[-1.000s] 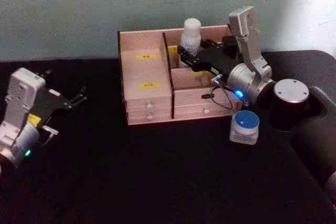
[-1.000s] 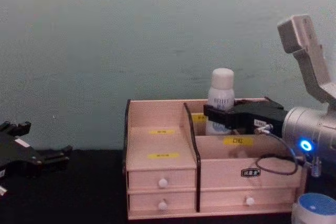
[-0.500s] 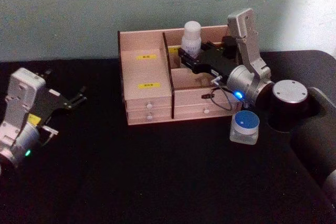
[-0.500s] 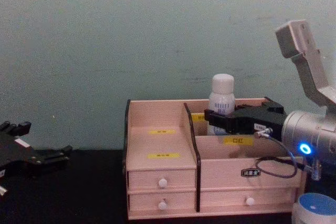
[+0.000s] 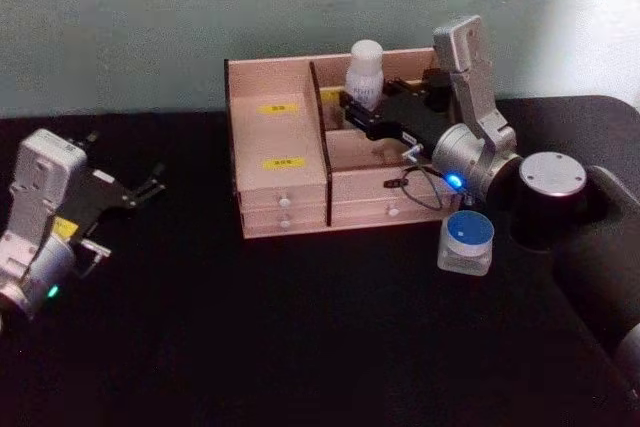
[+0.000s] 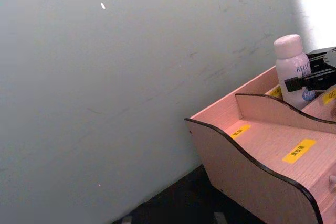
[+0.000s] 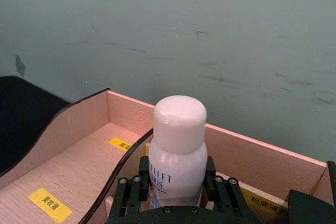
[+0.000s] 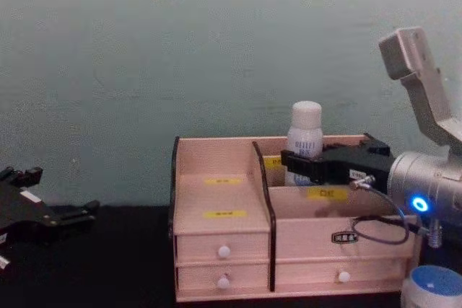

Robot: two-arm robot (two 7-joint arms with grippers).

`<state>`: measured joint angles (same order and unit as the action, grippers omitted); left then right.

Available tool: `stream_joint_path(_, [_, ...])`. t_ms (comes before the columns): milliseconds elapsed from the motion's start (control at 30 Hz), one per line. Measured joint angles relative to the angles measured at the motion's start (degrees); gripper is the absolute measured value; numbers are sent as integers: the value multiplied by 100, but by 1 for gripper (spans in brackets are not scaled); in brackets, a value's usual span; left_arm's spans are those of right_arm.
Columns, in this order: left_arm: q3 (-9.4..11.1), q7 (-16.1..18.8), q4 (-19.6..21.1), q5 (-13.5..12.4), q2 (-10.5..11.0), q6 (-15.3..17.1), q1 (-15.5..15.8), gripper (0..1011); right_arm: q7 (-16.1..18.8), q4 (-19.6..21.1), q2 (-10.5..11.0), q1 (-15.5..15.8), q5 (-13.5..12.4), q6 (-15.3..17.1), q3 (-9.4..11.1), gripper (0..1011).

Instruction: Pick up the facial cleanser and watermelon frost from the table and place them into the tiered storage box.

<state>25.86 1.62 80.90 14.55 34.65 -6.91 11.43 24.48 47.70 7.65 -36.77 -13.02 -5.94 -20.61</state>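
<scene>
Grey lettering reading "RELLET" is seen on the facial cleanser (image 7: 178, 145), with part of a blue mark below it. Yellow labels are fixed to the steps of the tiered storage box (image 5: 280, 137), but their writing cannot be made out. A small dark tag is also carried on the box's right front, above the white-knobbed drawers.

The box is set on a black surface (image 5: 300, 347) against a plain grey-green wall (image 5: 150, 17).

The right arm is reached in from the right over the box's right half, its wrist lit by a blue light. The right claw (image 5: 360, 105) is closed around the body of the facial cleanser, one black finger pressed on each side below the rounded cap. The bottle is held upright in the rear compartment to the right of the dark divider. Its base is hidden, so it cannot be told whether it is resting there.

The watermelon frost (image 5: 466, 242) is left standing on the surface just in front of the box's right corner, below the right wrist.

The left claw (image 5: 145, 190) is parked well to the left, its fingers spread with nothing between them.
</scene>
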Motion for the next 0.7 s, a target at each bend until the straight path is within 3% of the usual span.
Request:
stream_joint_path(167, [0,0,0,0,0,0,0,1001,0,4,2,1,-1,-4,-1,615])
stream_joint_path(300, [0,0,0,0,0,0,0,1001,1,6,2,3,-2,-6,-1,767])
stream_joint_path(567, [0,0,0,0,0,0,0,1001,1,6,2,4,-5,-8,-1,973])
stream_joint_path(700, [0,0,0,0,0,0,0,1001,0,6,2,4,-6,-8,-1,1000])
